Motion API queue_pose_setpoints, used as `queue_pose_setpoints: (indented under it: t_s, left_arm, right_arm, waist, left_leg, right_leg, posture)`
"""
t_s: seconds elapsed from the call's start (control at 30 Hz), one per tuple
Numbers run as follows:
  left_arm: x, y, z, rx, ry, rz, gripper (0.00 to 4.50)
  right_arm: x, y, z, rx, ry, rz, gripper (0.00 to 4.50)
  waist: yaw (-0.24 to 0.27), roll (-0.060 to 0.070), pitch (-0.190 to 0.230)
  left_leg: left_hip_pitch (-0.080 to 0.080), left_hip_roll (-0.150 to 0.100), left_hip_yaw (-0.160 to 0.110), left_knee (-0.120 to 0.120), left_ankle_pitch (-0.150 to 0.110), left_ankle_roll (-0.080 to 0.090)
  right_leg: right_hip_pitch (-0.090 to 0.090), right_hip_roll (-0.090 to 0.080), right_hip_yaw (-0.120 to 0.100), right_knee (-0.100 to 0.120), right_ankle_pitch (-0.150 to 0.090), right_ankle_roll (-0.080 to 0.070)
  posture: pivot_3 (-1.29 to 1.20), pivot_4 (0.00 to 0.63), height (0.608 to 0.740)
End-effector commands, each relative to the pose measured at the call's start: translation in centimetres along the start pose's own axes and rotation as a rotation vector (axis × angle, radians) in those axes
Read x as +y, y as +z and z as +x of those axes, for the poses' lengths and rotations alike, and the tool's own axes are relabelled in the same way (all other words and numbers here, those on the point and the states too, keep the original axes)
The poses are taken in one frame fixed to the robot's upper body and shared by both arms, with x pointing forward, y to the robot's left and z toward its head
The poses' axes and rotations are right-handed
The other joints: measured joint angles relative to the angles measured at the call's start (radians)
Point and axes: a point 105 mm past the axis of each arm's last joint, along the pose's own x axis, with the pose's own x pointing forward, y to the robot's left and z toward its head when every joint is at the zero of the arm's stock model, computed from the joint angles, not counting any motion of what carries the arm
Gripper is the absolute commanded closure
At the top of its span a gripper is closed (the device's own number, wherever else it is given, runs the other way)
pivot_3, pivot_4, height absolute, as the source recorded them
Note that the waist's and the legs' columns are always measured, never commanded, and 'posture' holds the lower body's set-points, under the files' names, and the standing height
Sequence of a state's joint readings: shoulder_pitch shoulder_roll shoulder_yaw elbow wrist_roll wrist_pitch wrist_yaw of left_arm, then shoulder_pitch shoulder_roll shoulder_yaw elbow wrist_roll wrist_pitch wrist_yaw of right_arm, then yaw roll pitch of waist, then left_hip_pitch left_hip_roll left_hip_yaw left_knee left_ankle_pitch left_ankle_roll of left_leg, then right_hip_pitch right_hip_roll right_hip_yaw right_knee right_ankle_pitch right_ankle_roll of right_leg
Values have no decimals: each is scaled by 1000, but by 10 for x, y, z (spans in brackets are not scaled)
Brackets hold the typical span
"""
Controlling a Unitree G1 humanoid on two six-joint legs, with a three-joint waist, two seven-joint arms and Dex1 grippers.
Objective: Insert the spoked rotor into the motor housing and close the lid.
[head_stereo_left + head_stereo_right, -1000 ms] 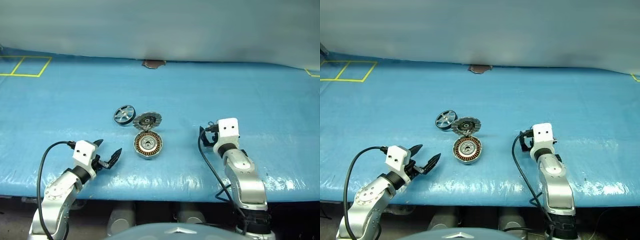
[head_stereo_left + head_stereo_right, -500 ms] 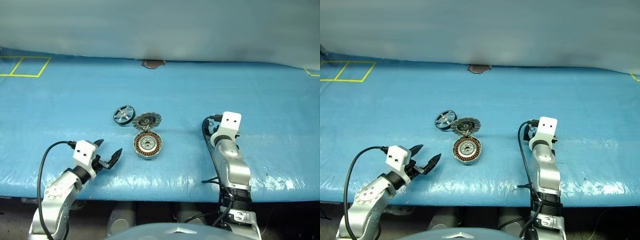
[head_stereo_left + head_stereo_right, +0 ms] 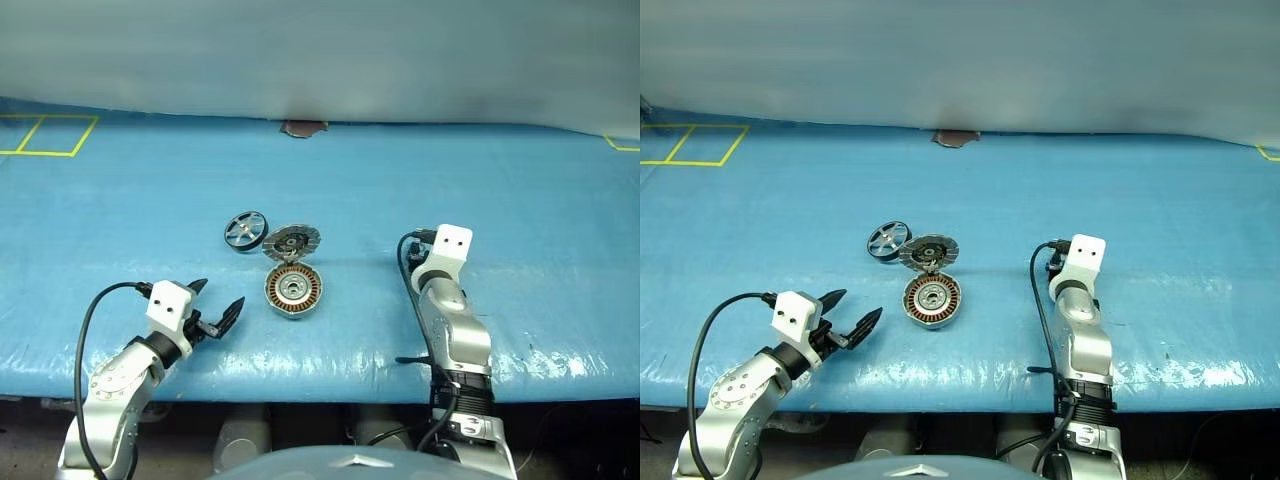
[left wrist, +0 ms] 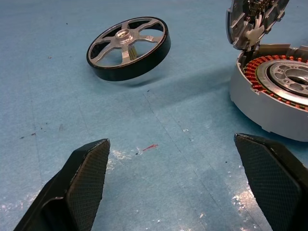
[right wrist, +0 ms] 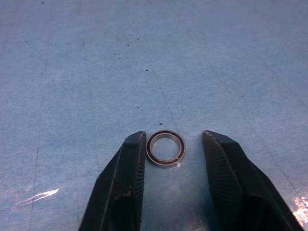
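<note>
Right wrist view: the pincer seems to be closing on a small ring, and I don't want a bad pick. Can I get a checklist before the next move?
1. Small ring lies between the right pincer fingers: ok.
2. Ring lies flat on the blue table cover: ok.
3. Fingers gripping the ring: not ok, a gap shows on one side.
4. Left pincer open and holding nothing: ok.
5. Lid raised, motor housing open: ok.
6. Spoked rotor in the housing: not ok, it sits on the cover beside the lid.
</note>
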State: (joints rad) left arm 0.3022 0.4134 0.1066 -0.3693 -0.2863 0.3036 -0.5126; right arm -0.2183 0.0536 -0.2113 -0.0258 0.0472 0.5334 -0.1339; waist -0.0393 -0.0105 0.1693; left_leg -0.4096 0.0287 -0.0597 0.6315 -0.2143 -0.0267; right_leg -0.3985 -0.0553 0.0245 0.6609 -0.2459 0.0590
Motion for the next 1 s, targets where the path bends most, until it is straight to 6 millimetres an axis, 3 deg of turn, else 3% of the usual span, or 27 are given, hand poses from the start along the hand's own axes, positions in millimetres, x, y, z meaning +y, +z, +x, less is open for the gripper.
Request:
queue_pose_setpoints:
  t_s: [0.03, 0.07, 0.27, 0.4, 0.5, 0.8, 1.0]
  left_arm:
    - [-2, 10, 0, -32, -12, 24, 0]
    - [-2, 10, 0, -32, -13, 24, 0]
    - [-3, 10, 1, -31, -17, 25, 0]
    - [-3, 10, 1, -33, -16, 25, 0]
    - [-2, 10, 0, -33, -11, 26, 0]
    - [-2, 10, -1, -38, -11, 29, 0]
    - [-3, 12, 0, -43, -22, 32, 0]
  right_arm:
    - [9, -8, -4, 35, 35, 16, 3552]
    - [12, -7, -5, 32, 54, 2, 3816]
    - [40, 9, -18, -3, 214, -81, 3825]
    - [70, 27, -41, -44, 429, -185, 3825]
    - [94, 40, -68, -87, 641, -330, 3825]
    - [113, 28, -123, -7, 1062, -639, 3825]
    - [123, 22, -134, -46, 1188, -648, 3825]
  waist:
    - [0, 0, 0]
    - [0, 0, 0]
    - [-4, 1, 0]
    - [-3, 1, 0]
    - [0, 1, 0]
    - [4, 0, 0]
    - [3, -1, 0]
  left_leg:
    - [0, 0, 0, 0, 0, 0]
    - [0, 0, 0, 0, 0, 0]
    - [0, 1, 0, 0, 0, 0]
    - [0, 1, 0, 0, 0, 0]
    - [-1, 0, 0, 0, 0, 0]
    - [-1, 0, -1, 0, 0, 0]
    - [-1, 0, -1, 0, 0, 0]
  right_leg:
    - [0, 0, 0, 0, 0, 0]
    - [0, 0, 0, 0, 0, 0]
    - [0, 1, 0, 0, 0, 0]
    - [-1, 1, 0, 0, 0, 0]
    - [-1, 1, 0, -1, -1, 1]
    - [-1, 0, 0, -1, -3, 3]
    - [-1, 0, -1, -1, -4, 4]
  posture:
    - [0, 150, 740]
    - [0, 150, 740]
    - [0, 150, 740]
    - [0, 150, 740]
    - [0, 150, 740]
    - [0, 150, 740]
    - [0, 150, 740]
